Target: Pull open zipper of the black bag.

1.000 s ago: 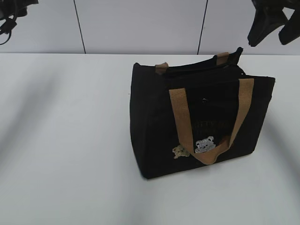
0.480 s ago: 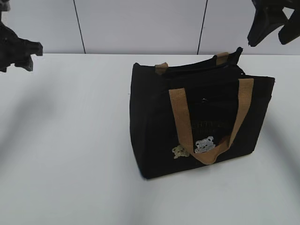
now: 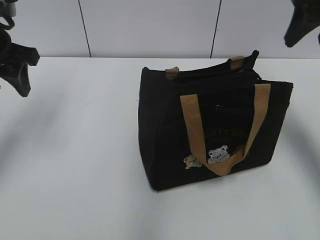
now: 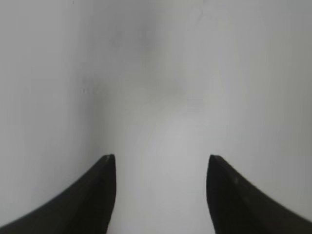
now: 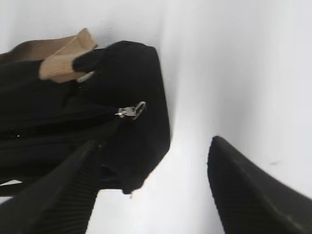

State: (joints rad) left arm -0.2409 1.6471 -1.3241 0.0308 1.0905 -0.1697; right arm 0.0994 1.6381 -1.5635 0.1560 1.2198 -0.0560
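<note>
White table [image 3: 75, 175] fills most of ext view, matte, w/ soft grey shadow bands at L & R sides. Behind it, pale wall [image 3: 150, 27] of flat panels, split by two thin dark vertical seams [image 3: 84, 28]. Light even, diffuse, no hard shadows.

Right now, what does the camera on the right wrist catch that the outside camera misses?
Only the right wrist view shows the silvery zipper pull at the bag's end. Only the outside view shows the bag's front with its bear patches, plus the left claw. Both show the black bag, a tan handle, the white table and the right claw, open.
</note>
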